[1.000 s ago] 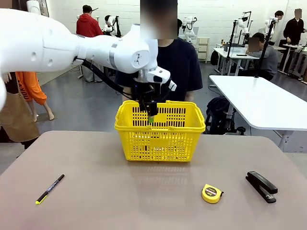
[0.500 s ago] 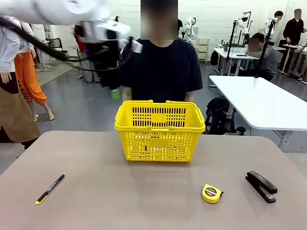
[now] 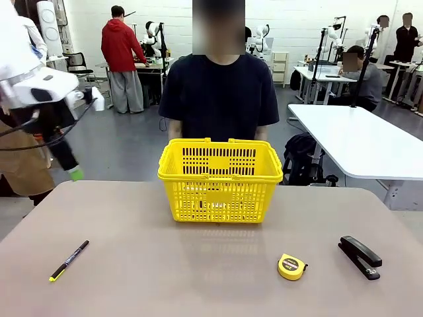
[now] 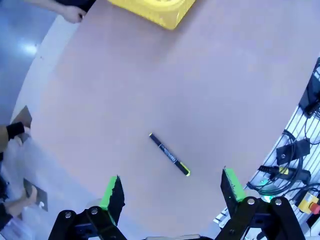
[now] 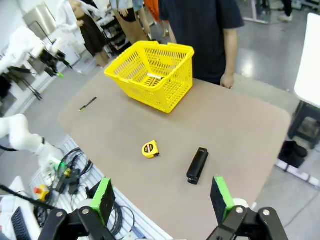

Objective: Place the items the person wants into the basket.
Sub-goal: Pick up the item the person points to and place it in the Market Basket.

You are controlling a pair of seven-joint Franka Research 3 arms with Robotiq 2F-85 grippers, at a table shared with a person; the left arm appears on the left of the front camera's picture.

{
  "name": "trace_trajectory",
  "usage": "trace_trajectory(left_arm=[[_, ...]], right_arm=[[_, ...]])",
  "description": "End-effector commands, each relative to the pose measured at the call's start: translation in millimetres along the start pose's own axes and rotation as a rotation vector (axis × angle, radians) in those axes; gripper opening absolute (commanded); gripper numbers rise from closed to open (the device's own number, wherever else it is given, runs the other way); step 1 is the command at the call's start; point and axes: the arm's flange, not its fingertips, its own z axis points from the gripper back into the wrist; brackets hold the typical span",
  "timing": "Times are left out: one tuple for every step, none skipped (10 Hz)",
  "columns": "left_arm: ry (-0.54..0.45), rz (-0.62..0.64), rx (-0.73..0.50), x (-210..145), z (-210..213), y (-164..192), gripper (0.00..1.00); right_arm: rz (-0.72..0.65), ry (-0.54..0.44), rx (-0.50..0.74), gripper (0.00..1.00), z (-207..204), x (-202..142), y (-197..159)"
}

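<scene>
Counted: one yellow basket [image 3: 220, 181], one black stapler [image 3: 360, 257], one tape measure [image 3: 291, 267] with unreadable label, one pen [image 3: 68, 260]; left gripper [image 4: 171, 185] and right gripper [image 5: 162, 194] spread wide, empty.

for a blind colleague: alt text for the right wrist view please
A yellow basket stands at the table's far side, before a person in a dark T-shirt. Nearer lie a yellow tape measure and a black stapler, with the open right gripper at the bottom edge.
</scene>
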Motion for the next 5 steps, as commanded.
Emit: trace_trajectory(left_arm=[[-0.010, 0.029, 0.023, -11, -2, 12, 1.00], [0.101, 0.153, 0.127, 9, -7, 14, 1.00], [0.000, 0.025, 0.001, -13, -4, 10, 1.00], [0.000, 0.025, 0.001, -13, -4, 10, 1.00], [0.000, 0.025, 0.001, -13, -4, 10, 1.00]], right_arm=[[0.012, -0.025, 0.025, 1.00, -1, 1, 0], [0.012, -0.025, 0.025, 1.00, -1, 1, 0], [0.012, -0.025, 0.025, 1.00, -1, 1, 0], [0.012, -0.025, 0.025, 1.00, -1, 1, 0], [0.012, -0.025, 0.025, 1.00, -1, 1, 0]])
